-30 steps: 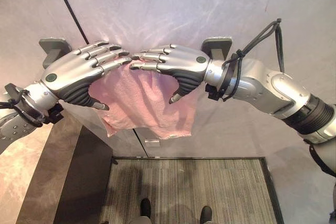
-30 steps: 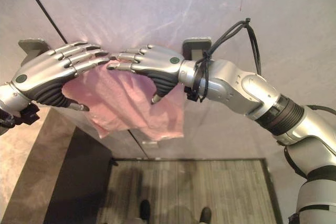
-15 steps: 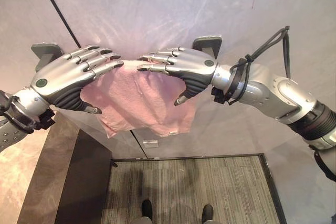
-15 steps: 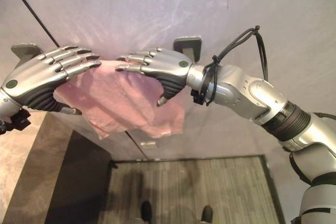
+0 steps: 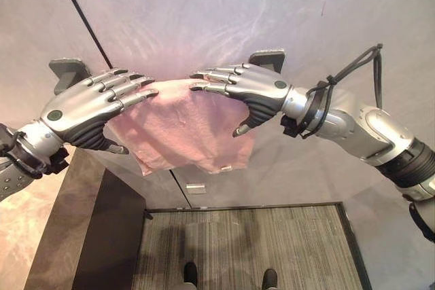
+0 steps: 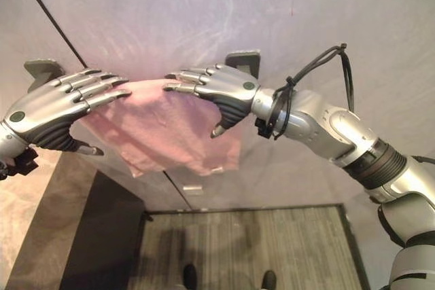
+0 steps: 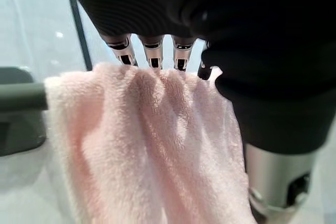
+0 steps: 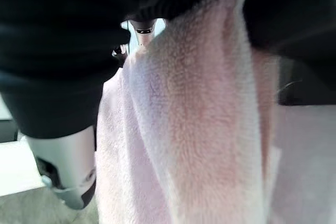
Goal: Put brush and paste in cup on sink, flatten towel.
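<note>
Pink towel [image 5: 187, 127] on wall rail [image 7: 21, 95] (bunched); left hand [image 5: 85, 110], right hand [image 5: 251, 89] flat atop.

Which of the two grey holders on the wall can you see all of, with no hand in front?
The one beside the robot's left hand: that grey holder shows nearly whole above the hand. The other holder is partly behind the right hand.

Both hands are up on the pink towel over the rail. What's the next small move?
Probably slide the left hand and right hand apart along the rail. The pink terry towel hangs bunched between them, its lower edge uneven, and both hands rest straight-fingered on its top fold.
</note>
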### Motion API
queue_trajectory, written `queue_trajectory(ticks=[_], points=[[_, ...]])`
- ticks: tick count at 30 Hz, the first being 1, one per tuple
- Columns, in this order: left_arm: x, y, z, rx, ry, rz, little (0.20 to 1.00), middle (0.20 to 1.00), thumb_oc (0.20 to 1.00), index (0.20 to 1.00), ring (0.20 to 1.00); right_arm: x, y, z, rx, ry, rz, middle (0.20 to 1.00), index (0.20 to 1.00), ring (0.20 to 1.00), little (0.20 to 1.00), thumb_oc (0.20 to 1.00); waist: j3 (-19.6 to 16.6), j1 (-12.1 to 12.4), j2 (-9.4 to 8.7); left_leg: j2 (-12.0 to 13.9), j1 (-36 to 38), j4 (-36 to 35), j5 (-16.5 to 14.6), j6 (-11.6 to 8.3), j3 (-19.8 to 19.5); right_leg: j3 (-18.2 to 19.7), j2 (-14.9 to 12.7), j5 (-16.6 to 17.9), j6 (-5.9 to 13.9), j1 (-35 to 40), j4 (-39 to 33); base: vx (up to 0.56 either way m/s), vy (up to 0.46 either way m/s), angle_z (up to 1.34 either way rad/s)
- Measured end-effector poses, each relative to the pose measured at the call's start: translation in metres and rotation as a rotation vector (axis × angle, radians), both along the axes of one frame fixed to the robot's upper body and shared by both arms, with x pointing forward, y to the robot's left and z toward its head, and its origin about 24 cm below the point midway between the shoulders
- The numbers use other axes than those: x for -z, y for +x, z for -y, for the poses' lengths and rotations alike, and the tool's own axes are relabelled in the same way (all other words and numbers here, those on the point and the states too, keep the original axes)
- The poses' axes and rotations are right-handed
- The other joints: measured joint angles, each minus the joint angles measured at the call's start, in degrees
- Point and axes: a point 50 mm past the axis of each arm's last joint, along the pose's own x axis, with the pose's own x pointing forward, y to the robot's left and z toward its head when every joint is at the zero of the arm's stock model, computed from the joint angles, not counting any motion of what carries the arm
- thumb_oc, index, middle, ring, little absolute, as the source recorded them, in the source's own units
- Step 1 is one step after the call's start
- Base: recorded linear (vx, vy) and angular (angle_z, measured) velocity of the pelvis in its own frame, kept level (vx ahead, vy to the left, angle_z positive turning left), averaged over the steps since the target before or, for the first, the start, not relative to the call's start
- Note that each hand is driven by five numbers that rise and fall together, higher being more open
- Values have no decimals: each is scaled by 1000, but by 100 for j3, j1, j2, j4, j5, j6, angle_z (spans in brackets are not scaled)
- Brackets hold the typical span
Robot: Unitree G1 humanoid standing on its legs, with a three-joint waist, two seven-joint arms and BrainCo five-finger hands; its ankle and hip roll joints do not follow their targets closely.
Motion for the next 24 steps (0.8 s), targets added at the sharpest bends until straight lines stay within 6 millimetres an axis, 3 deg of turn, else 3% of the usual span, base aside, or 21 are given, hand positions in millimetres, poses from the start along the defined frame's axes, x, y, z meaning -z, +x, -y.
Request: queue_trajectory(ticks=[6, 24], points=[[8, 0, -6, -27, -30, -20, 1000, 1000, 1000, 1000, 1000, 7, 2, 18, 60, 6, -15, 1000, 1000, 1000, 1000, 1000, -86, -54, 30, 9, 9, -1, 0, 0, 1, 1, 10, 1, 0, 8, 0, 0, 0, 0], [30, -1, -31, -137, -209, -12, 1000, 1000, 1000, 1000, 1000, 17, 1, 31, 87, 42, -48, 1000, 1000, 1000, 1000, 1000, -181, -22, 13, 49, -16, -3, 3, -5, -25, -18, 30, 10, -16, 1, -4, 0, 0, 0]])
